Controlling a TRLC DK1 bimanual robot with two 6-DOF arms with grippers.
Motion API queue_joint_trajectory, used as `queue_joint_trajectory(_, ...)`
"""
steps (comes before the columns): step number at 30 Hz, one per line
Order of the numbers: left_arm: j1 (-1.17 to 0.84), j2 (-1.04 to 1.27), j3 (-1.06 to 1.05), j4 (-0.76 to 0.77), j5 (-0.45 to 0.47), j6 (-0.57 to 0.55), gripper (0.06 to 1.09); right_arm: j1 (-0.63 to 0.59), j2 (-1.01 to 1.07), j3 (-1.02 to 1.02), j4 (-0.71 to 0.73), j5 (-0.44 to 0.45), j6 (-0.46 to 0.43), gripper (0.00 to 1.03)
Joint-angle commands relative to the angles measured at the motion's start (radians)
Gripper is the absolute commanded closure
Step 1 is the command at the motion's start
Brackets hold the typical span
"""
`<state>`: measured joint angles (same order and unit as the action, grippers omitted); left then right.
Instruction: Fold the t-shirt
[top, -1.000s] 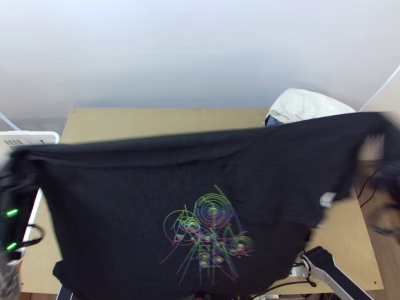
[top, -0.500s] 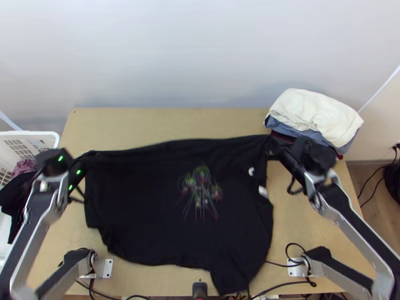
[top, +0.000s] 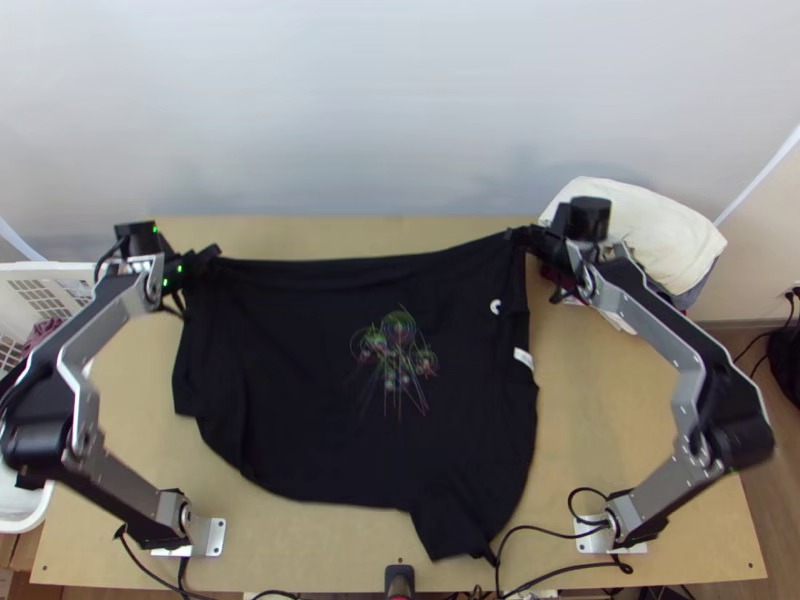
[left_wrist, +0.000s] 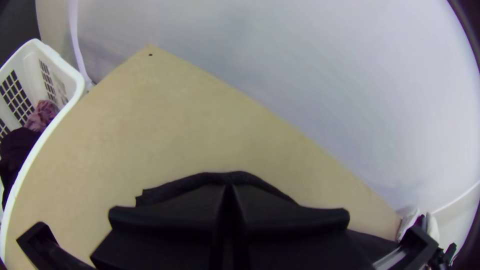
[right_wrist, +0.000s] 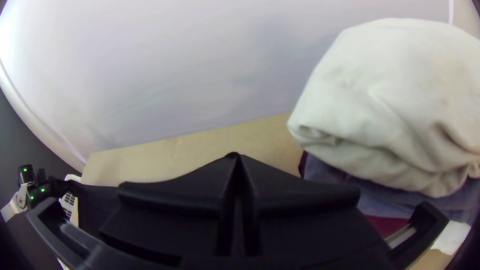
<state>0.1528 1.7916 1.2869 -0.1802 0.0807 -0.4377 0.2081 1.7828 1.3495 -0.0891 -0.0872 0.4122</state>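
The black t-shirt (top: 330, 380) with its coloured print hangs stretched between both grippers, its lower part spread over the table's near half and one corner trailing toward the near edge. My left gripper (top: 212, 254) is shut on the shirt's far left corner; in the left wrist view the gripper (left_wrist: 228, 187) has black cloth (left_wrist: 200, 179) around its fingertips. My right gripper (top: 515, 235) is shut on the far right corner; in the right wrist view the gripper (right_wrist: 236, 157) has its fingertips together, black cloth (right_wrist: 95, 200) running off toward the other arm.
A pile of folded cloth, cream on top (top: 640, 225), stands at the table's far right, beside the right gripper. A white basket (top: 60, 268) with dark and mauve clothes is at the left. Bare wood (top: 330, 232) lies along the far edge; cables run near the bases.
Both grippers have moved up the picture toward the table's far edge, the shirt with them. Earlier it was held high near the camera; now its lower part rests farther up the table.
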Motion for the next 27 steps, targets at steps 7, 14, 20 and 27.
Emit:
queue_joint_trajectory(7, 0.037, 0.367, 0.488, -0.123, 0.005, -0.036, 1.05, 0.011, 0.201, 0.277, -0.008, 0.073, 0.011, 1.00)
queue_joint_trajectory(14, 0.024, 0.396, 0.581, -0.246, 0.001, -0.007, 0.11, 0.033, 0.234, 0.338, 0.000, 0.095, -0.018, 0.48)
queue_joint_trajectory(20, 0.039, 0.285, 0.535, -0.240, -0.009, -0.016, 0.11, 0.096, 0.102, 0.307, 0.002, 0.162, -0.058, 0.11)
queue_joint_trajectory(27, 0.054, 0.164, 0.531, -0.254, 0.011, -0.016, 0.11, 0.151, -0.077, 0.293, -0.006, 0.265, -0.089, 0.06)
